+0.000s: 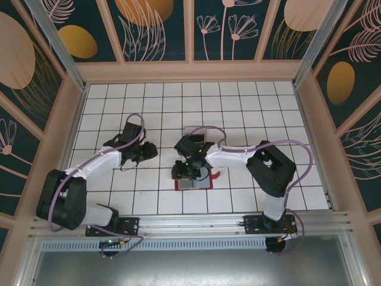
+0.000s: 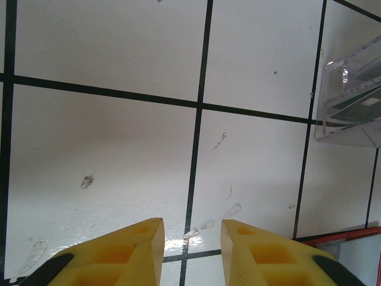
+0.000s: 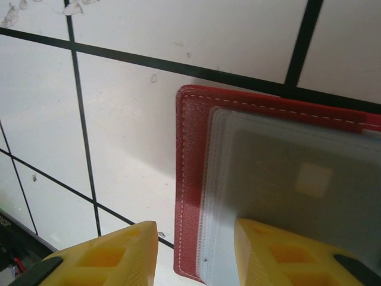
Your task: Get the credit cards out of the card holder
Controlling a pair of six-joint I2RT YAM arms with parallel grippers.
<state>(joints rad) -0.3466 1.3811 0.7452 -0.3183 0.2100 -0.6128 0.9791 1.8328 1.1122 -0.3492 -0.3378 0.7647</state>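
The card holder [image 1: 193, 184] lies open on the tiled floor, red with stacked clear-grey pockets [image 3: 238, 179]. A grey-olive credit card [image 3: 286, 179] with a pale square chip sits inside the top pocket. My right gripper [image 3: 195, 229] hangs low over the holder's left edge, open: one finger is over bare floor, the other over the pocket. In the top view it [image 1: 189, 170] covers the holder's far half. My left gripper [image 2: 192, 225] is open over bare tile, left of the holder [image 2: 339, 237]; from above it [image 1: 144, 154] is about one tile away.
A clear plastic tray [image 2: 348, 95] stands beyond the holder, with dark flat cards showing through its wall; from above it [image 1: 196, 129] is just behind the right gripper. Wooden walls ring the floor. Scuffs mark the tiles under the left gripper.
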